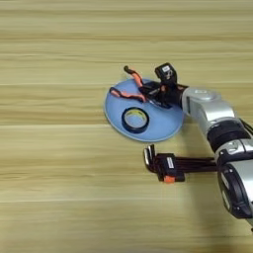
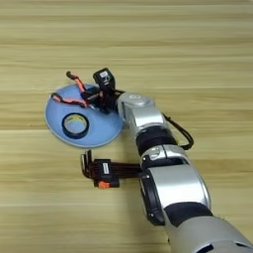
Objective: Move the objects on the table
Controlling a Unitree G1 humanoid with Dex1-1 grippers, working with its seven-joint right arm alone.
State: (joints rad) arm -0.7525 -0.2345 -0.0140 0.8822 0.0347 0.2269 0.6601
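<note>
Your right gripper (image 1: 157, 94) sits on the round pale-blue plate (image 1: 165, 126) over the orange-and-black-handled pliers (image 1: 129, 88), fingers apparently clamped on them, beside the black tape roll (image 1: 135, 120); next, judge whether to release or lift clear.

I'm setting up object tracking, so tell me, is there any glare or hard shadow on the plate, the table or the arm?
Left eye view: the table is evenly lit, and the blue plate shows no glare, only a thin soft shadow under its lower rim. Right eye view: the silver forearm carries a bright highlight on top; no hard shadows anywhere.
</note>
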